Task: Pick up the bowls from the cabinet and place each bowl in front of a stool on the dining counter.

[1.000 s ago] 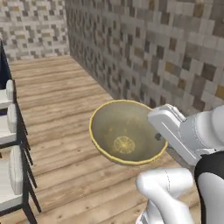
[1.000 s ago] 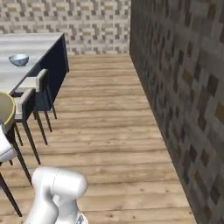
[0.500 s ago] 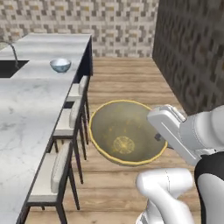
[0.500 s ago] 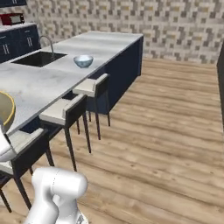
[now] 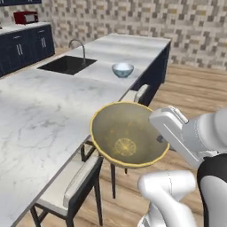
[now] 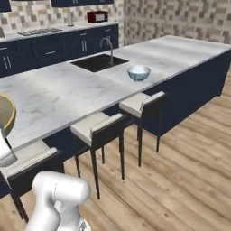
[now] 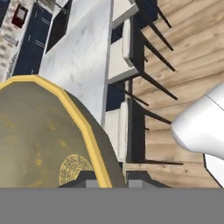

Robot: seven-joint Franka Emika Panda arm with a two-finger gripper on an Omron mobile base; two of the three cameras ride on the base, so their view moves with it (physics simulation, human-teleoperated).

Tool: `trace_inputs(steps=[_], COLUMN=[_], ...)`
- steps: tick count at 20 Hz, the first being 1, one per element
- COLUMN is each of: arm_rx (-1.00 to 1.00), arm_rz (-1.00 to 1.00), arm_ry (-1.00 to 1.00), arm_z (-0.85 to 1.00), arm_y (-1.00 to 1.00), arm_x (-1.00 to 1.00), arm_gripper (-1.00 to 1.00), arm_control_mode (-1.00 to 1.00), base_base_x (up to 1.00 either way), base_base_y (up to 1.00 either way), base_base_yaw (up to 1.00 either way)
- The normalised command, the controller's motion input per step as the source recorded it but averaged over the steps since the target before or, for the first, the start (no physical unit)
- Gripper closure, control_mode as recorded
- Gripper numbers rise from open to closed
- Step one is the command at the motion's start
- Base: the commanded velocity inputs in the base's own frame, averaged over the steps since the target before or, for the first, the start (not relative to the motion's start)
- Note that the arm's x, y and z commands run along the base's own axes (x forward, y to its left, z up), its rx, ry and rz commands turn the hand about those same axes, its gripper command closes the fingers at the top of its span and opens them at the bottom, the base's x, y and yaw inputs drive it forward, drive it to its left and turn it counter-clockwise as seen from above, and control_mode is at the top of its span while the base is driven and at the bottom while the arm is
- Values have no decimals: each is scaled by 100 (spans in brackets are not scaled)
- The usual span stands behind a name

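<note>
My gripper (image 5: 160, 140) is shut on the right rim of the tan-yellow bowl (image 5: 126, 135), holding it in the air, tilted, above the stools beside the dining counter (image 5: 48, 111). In the hand view the bowl (image 7: 39, 131) bulks large at the left, its yellow rim clamped between the fingertips of the gripper (image 7: 107, 181). Its edge (image 6: 5, 115) also shows at the left of the right base view. The white bowl with the blue outside (image 5: 123, 69) (image 6: 138, 73) stands on the marble near the counter's edge, in front of the far stool (image 6: 144, 103). The cabinet is out of view.
Three stools line the counter's near side (image 6: 97, 126) (image 6: 27, 158) (image 5: 73, 184). A black sink (image 5: 66, 65) with an arched tap (image 5: 80, 46) sits in the counter. Navy drawer units with a red microwave (image 6: 97, 16) run along the back wall. Wooden floor lies open to the right (image 6: 189, 171).
The whole picture has swung round as the base turned: stone wall and floor gave way to the dining counter and stools. The tan bowl stays in the gripper, unchanged.
</note>
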Motion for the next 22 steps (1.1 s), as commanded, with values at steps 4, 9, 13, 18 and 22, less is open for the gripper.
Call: trace_inputs(steps=[4,9,13,18,22], arm_rx=[0,0,0,1,1], arm_rz=[0,0,2,-2,0], arm_ry=[0,0,0,2,0], arm_z=[0,0,-17,-22,-35], arm_y=[0,0,12,60,90], arm_x=[0,0,100,96,69], arm_gripper=[100,100,100,100,100], arm_control_mode=[100,100,-100,-100,-100], base_base_x=[79,86,0,0,0], base_base_y=[-22,-18,0,0,0], base_base_yaw=[63,46,0,0,0])
